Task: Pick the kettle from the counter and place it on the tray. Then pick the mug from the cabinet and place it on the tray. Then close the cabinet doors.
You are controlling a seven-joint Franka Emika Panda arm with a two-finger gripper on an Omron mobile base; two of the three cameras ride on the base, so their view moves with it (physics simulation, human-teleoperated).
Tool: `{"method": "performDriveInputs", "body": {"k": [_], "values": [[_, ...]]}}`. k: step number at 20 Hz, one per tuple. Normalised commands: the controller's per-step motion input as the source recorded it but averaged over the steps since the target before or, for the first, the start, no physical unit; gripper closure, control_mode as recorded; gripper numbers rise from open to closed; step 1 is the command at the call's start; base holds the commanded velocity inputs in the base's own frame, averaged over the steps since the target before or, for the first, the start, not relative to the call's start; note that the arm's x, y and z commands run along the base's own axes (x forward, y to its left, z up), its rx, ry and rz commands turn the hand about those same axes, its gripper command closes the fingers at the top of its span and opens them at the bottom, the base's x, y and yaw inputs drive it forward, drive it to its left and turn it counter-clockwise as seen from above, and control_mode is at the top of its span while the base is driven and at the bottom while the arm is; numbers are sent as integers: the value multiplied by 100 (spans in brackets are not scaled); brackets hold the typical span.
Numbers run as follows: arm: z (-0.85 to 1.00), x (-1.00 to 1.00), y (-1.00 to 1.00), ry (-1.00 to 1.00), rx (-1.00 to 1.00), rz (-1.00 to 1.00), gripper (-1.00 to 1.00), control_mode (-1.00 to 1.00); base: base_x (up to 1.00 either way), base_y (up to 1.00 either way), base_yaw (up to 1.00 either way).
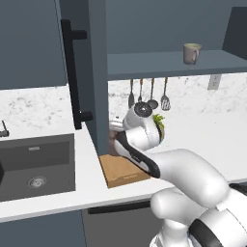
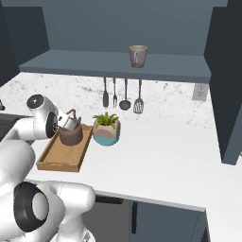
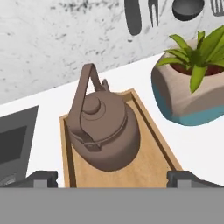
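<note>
The dark-brown kettle (image 3: 105, 131) stands upright on the far end of the wooden tray (image 3: 159, 148), its thin handle up. My gripper (image 3: 112, 177) is open, its fingertips (image 3: 41, 177) wide apart, pulled back from the kettle with nothing between them. From the right base view the kettle (image 2: 71, 133) rests on the tray (image 2: 59, 158) with the gripper (image 2: 66, 122) just above and left of it. The grey-green mug (image 2: 138, 56) stands on the open cabinet's shelf (image 2: 113, 64). From the left, the mug (image 1: 191, 53) is at upper right and the tray (image 1: 120, 171) peeks out behind the arm.
A teal-and-tan plant pot (image 2: 107, 130) sits just right of the tray. Utensils (image 2: 123, 94) hang on the back wall. The open left cabinet door (image 1: 96, 72) juts toward me over the tray; the right door (image 2: 227, 80) stands open too. The dark sink (image 1: 38, 164) is left of the tray.
</note>
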Motion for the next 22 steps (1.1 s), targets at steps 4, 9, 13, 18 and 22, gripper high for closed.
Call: {"method": "performDriveInputs", "body": {"k": [4,9,13,18,22], "values": [[38,-50,-28,0,-2,8,-100,-100,0,0,0],[43,-53,-31,-3,-4,10,-100,-100,0,0,0],[39,-53,-38,-2,-16,7,-100,-100,0,0,0],[46,-48,-42,0,-11,1,-100,-100,0,0,0],[52,-48,-39,0,-4,0,-100,-100,0,0,0]]}}
